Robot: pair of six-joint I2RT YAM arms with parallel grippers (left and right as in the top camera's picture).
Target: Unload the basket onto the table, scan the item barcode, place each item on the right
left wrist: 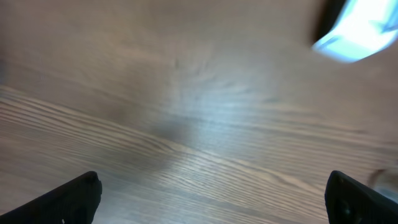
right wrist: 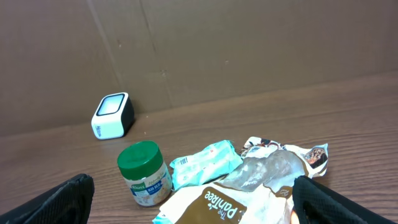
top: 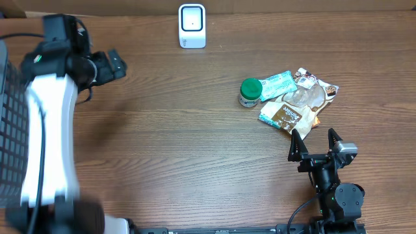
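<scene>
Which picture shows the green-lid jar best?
The right wrist view: the jar stands close, seen from the side with its label. Overhead shows it small, mostly its green lid. The left wrist view shows blurry table and part of the white scanner, no jar.

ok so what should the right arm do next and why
Probably ease the right gripper forward over the brown packet: its jaws stand open and empty, that packet lies nearest, and no item is at the scanner yet.

I see the brown wood-grain bench (top: 169,143) before me. A cardboard wall (right wrist: 217,43) stands along its far edge, and a dark grid panel (top: 10,149) sits at the left edge.
</scene>
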